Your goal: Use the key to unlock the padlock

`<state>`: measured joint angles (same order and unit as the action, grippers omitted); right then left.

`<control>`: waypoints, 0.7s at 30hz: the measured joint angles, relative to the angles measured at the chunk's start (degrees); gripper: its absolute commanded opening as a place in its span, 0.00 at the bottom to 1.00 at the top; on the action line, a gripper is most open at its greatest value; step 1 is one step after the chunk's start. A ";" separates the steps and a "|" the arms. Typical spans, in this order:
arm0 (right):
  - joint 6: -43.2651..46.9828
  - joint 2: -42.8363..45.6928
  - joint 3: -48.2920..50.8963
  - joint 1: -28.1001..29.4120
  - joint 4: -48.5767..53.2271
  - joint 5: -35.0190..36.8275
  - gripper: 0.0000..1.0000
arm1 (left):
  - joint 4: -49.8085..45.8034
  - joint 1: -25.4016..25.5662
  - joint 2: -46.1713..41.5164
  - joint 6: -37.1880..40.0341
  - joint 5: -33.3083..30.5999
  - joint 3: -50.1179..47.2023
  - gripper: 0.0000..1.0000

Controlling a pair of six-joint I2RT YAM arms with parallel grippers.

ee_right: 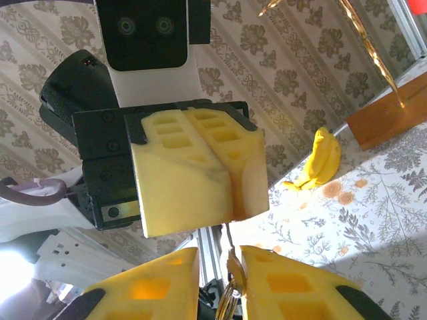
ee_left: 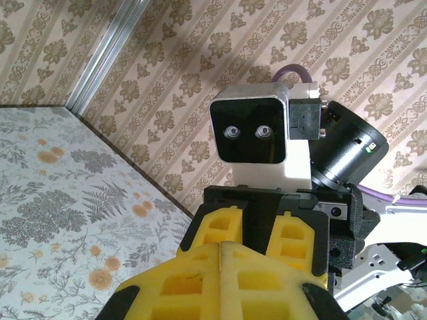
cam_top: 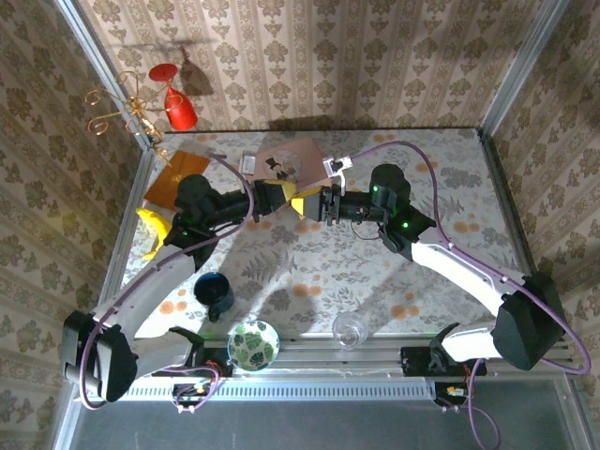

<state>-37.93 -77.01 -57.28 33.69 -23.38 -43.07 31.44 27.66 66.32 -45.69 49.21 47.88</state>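
While your left fingers (ee_right: 180, 180) were shut, the padlock hidden, perhaps inside them, your right fingers (ee_right: 293, 290) stood narrowly apart around the dangling key (ee_right: 231, 267); closing off-centre could have knocked it loose

- A small metal ring (ee_right: 227, 300), perhaps the key's, between the right gripper's (ee_right: 220, 257) fingers is cut off at 6 o'clock.
- Brass bit (ee_right: 233, 265) at the ring's 12 o'clock: too blurred to name.
- The left gripper's (ee_right: 225, 183) pressed pads hide whatever they pinch.
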 measured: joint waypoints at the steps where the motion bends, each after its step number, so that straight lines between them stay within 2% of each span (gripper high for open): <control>1: 0.02 0.00 0.00 0.00 0.02 0.04 0.19 | 0.22 -0.02 0.00 -0.17 0.00 -0.04 0.00; 6: 0.00 0.00 0.00 -0.02 0.17 0.46 0.14 | 1.27 -0.17 0.00 -0.76 0.02 -0.24 0.00; 13: 0.17 0.00 0.00 -0.04 0.44 0.90 0.00 | 1.84 -0.44 -0.02 -1.22 0.02 -0.55 0.00; 21: -0.02 0.17 0.50 0.00 0.35 3.32 0.00 | 2.25 -1.53 -0.22 -1.49 0.37 -1.33 0.00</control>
<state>-37.95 -76.84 -56.77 33.69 -23.03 -39.75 33.69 26.13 66.11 -47.18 49.58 46.54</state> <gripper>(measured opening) 0.049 0.049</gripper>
